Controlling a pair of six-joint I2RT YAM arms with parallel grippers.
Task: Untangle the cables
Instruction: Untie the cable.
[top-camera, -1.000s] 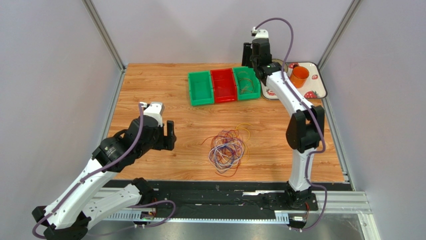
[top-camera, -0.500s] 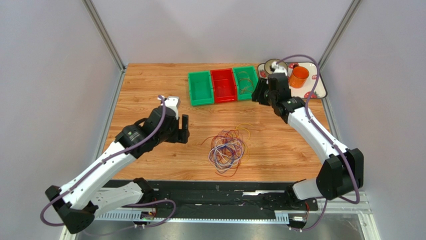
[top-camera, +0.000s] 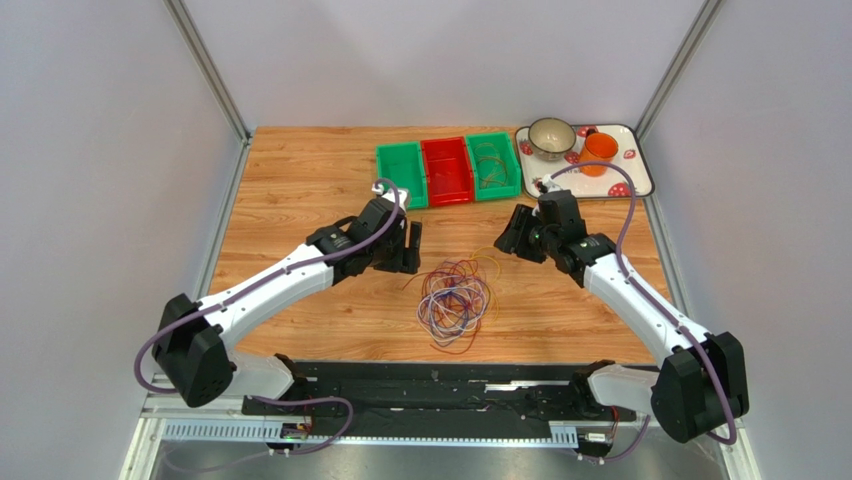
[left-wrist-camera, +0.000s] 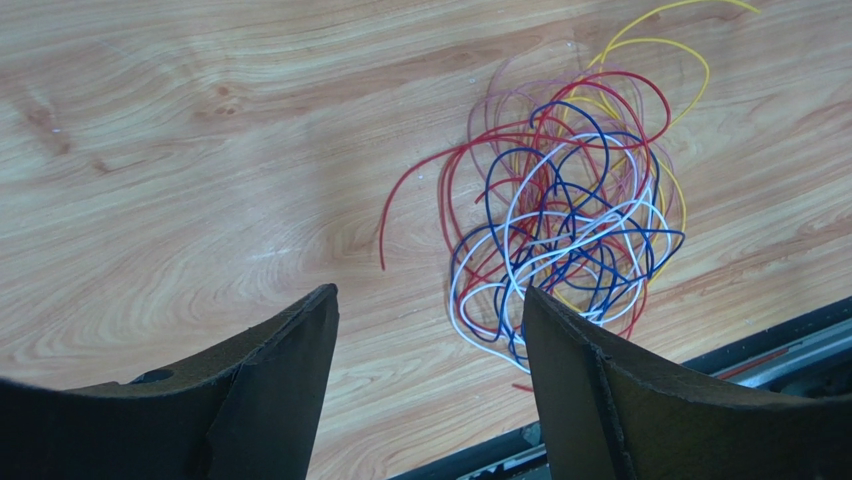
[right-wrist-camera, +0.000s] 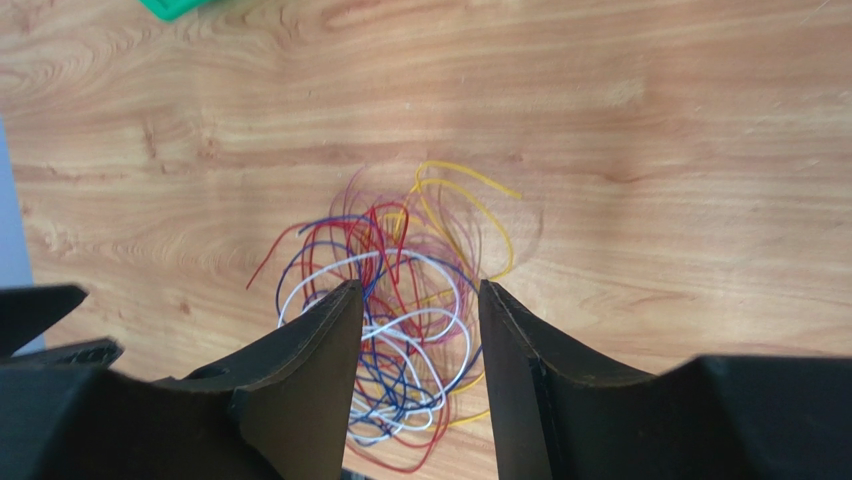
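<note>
Fingers (left-wrist-camera: 270, 380) of the left gripper (left-wrist-camera: 428, 295) wide apart, dark wedges at the bottom of the left wrist view, gripping nothing, bare wood and the edge of the cables between them. Fingers (right-wrist-camera: 300, 370) of the right gripper (right-wrist-camera: 420, 285) parted less widely, likewise empty, hanging over the cables (right-wrist-camera: 400, 300) without touching them. Cables (top-camera: 455, 300) in one loose tangle of red, blue, white, yellow and purple loops, flat on the wooden table (top-camera: 300, 170), just below centre of the top view. Same cables (left-wrist-camera: 565, 210) right of centre in the left wrist view, a single red strand trailing off to the left. In the top view, left gripper (top-camera: 405, 245) just up and left of the tangle, right gripper (top-camera: 515, 232) up and to its right, both near it. Along the upper part of the table, three bins side by side: left green bin (top-camera: 402, 178), red bin (top-camera: 447, 171), right green bin (top-camera: 494, 167) with a few thin strands inside. At upper right, a patterned tray (top-camera: 630, 175) bearing a bowl (top-camera: 551, 137) and an orange cup (top-camera: 600, 152)
</note>
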